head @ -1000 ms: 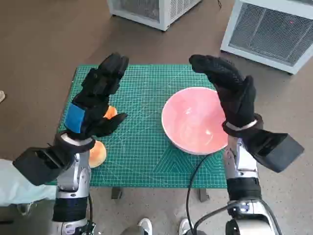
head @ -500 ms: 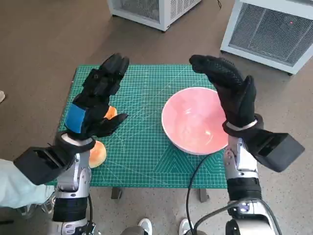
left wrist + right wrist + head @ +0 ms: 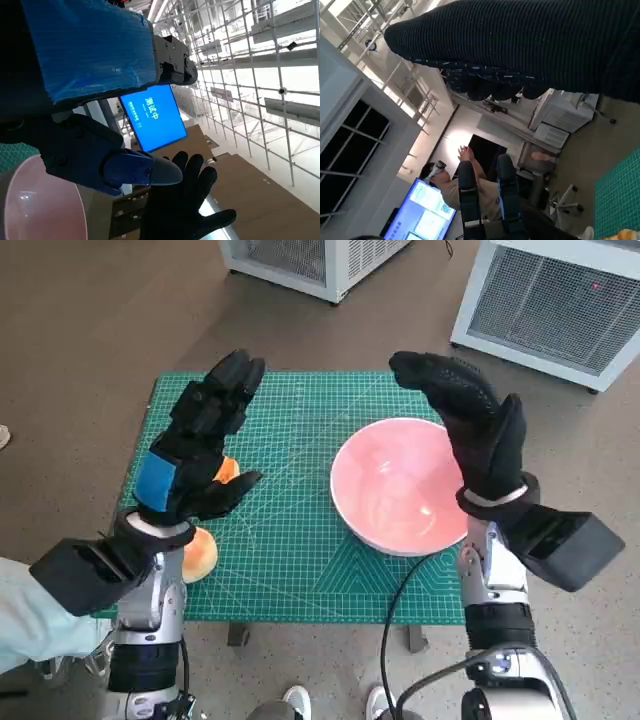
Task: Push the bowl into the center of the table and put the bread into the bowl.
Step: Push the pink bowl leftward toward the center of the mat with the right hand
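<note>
A pink bowl (image 3: 392, 485) sits on the right half of the green cutting mat (image 3: 290, 540), empty. My right hand (image 3: 468, 420) is raised above the bowl's far right rim, fingers spread, holding nothing. My left hand (image 3: 198, 435) is raised over the mat's left side, fingers apart and empty. Beneath it lie two pieces of bread, one orange (image 3: 226, 469) and mostly hidden, the other a pale roll (image 3: 199, 552) near the mat's front left edge. In the left wrist view the bowl's rim (image 3: 40, 200) shows beside the left hand (image 3: 85, 75), with the gloved right hand (image 3: 182, 200) beyond it.
Two white metal units stand on the floor behind the table (image 3: 300, 265) (image 3: 555, 300). A cable (image 3: 400, 600) hangs at the table's front edge. The right wrist view shows a person (image 3: 455, 185) standing, arm raised.
</note>
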Robot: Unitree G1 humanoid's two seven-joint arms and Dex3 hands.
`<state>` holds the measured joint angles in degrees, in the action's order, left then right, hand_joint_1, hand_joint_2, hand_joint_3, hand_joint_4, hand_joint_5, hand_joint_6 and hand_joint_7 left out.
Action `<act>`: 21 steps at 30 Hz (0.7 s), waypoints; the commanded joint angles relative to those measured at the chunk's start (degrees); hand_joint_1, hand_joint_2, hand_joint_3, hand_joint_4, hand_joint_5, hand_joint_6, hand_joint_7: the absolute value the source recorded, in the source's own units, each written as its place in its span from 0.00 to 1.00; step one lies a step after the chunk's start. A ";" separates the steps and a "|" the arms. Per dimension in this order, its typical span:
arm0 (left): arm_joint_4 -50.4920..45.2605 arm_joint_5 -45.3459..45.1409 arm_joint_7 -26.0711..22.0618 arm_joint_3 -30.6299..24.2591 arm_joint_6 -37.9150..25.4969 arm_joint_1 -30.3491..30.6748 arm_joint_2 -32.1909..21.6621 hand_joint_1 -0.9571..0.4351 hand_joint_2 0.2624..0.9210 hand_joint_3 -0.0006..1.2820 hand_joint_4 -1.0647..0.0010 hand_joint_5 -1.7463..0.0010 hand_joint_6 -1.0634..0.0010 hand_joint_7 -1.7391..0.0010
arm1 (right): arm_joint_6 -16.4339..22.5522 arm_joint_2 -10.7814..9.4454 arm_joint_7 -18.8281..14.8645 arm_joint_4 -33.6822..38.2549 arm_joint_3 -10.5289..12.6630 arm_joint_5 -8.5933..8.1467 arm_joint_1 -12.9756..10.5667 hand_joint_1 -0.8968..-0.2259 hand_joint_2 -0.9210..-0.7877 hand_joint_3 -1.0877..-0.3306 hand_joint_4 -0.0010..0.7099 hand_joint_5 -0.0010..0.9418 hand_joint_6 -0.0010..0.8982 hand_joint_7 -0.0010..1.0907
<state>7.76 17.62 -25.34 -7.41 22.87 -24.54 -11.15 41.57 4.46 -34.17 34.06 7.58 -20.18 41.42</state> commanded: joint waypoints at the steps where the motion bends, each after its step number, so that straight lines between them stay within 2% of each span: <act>1: -0.12 -0.49 -0.03 0.02 -0.17 -0.71 -0.52 0.25 1.00 0.19 0.82 1.00 0.86 0.83 | -1.07 0.37 -0.35 0.45 0.24 -0.09 -1.49 0.28 0.00 0.49 0.29 0.00 0.00 0.55; 9: -0.02 -0.39 -0.14 -0.08 -0.07 -0.66 -0.65 0.25 1.00 0.19 0.82 1.00 0.86 0.83 | -1.48 1.33 -0.90 0.44 1.16 -0.88 -1.71 0.28 0.00 0.49 0.29 0.00 0.00 0.55; 15: -0.66 -0.48 -0.03 0.01 -0.16 -0.27 -0.64 0.25 1.00 0.19 0.82 1.00 0.86 0.83 | -0.36 3.09 -1.63 4.12 3.99 -2.09 -1.16 0.28 0.00 0.51 0.30 0.00 0.00 0.57; 21: -0.56 -0.60 0.01 -0.08 0.08 -0.12 -0.78 0.25 1.00 0.19 0.82 1.00 0.87 0.83 | 2.51 4.55 0.57 9.76 7.41 -1.70 -0.37 0.28 0.00 0.53 0.31 0.01 0.02 0.55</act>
<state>7.74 17.62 -25.33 -7.44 22.87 -24.54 -11.43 43.01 8.17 -34.82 40.57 13.37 -21.82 41.58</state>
